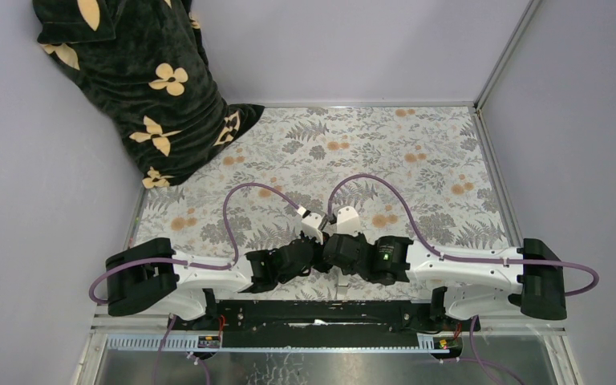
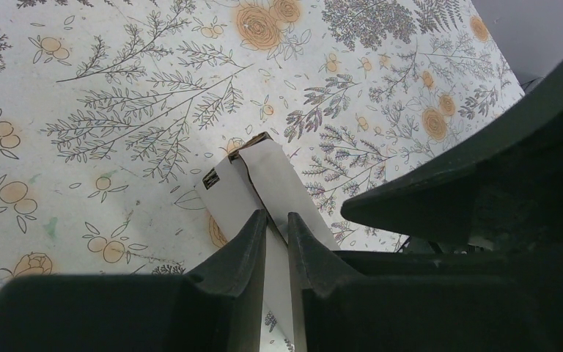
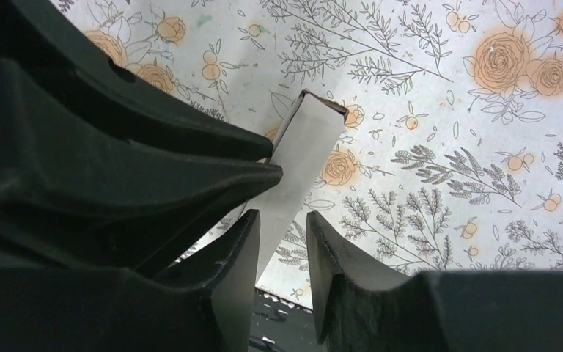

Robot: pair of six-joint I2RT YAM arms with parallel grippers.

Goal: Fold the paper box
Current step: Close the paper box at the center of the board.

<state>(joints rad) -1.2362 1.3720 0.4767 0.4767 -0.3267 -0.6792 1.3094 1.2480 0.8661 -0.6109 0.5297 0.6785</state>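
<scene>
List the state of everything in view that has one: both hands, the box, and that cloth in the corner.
left hand: shut on the paper box.
right hand: fingers parted with the paper box between them; whether it grips cannot be told.
paper box: partly folded, long and narrow, held clear of the table between the two hands.
dark flowered cloth: bunched up in the far left corner.

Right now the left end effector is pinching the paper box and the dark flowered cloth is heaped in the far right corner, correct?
Not quite. The dark flowered cloth is heaped in the far left corner, as the top external view shows. The rest holds: the left end effector is pinching the paper box.
</scene>
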